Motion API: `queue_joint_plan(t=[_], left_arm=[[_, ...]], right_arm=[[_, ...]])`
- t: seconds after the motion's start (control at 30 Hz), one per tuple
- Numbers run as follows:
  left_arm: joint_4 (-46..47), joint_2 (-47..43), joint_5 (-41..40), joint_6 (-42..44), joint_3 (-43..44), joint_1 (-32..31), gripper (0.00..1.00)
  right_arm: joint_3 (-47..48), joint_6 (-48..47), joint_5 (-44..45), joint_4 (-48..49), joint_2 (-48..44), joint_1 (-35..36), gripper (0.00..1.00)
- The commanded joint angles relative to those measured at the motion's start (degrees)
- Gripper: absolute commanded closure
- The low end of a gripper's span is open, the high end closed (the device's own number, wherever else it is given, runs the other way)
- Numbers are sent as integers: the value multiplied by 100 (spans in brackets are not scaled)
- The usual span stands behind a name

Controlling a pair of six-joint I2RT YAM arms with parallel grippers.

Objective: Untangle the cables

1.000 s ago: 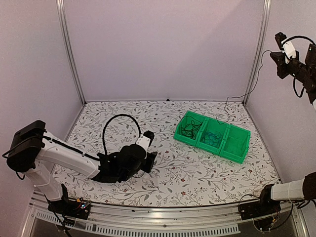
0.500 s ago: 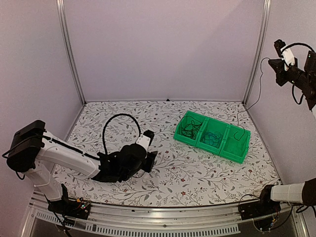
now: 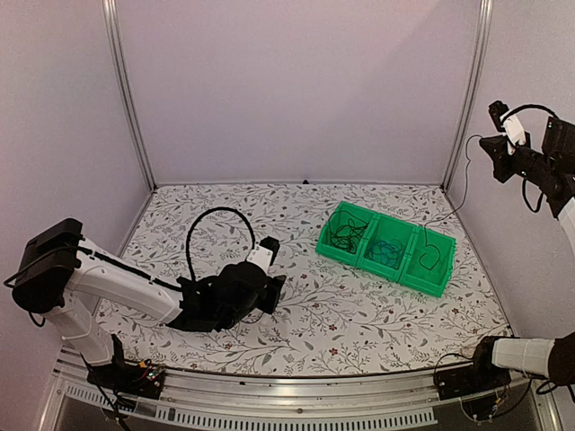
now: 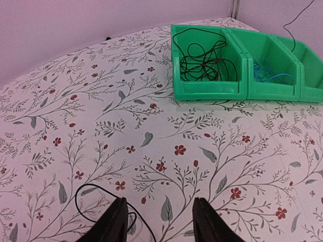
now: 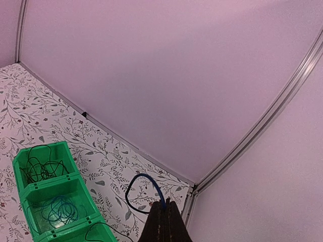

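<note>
My right gripper [image 3: 493, 145] is raised high at the right wall and shut on a thin black cable [image 3: 422, 260]. The cable hangs down, and its lower loop lies in the right compartment of the green bin [image 3: 358, 262]. In the right wrist view the cable [image 5: 132, 194] loops just above my shut fingertips [image 5: 165, 204]. A tangle of black cables [image 3: 342, 232] fills the left compartment, also in the left wrist view [image 4: 202, 61]. My left gripper [image 4: 160, 222] is open and empty, low over the table. A thin black cable [image 4: 83, 190] lies beside its left finger.
The bin's middle compartment holds a coiled blue cable [image 3: 386, 251]. The thick black hose [image 3: 211, 215] of the left arm arches over the floral table. Metal posts [image 3: 467, 99] and walls close in the back corners.
My right gripper has come down and to the left with the cable. The cable's hanging end moved from behind the bin into its right compartment. The left arm has not moved.
</note>
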Motion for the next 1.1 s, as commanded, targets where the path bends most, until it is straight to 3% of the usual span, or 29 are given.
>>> queue_joint_plan(t=[0.0,0.27,0.63,0.83,1.07], left_arm=[[-77,54,-65,-11,95,-66,55],[-52,-18,-111,-41,109,-66,55],[-73,-215,-216,80,91,-63,54],[-104,-201,-202,31,73,-63,54],[-69,-111,-186,81,141,-62,54]], right_arm=[[-78,-32,-85,-113,-208,-24,100],[-948,-341,-129,-529,-29,-33,100],[-1672,-389,-1005,-575,529,-29,100],[-1627,-584,-1699,-911,763,-29,100],[-1312,-478,-1737,-1127,81,-33,100]])
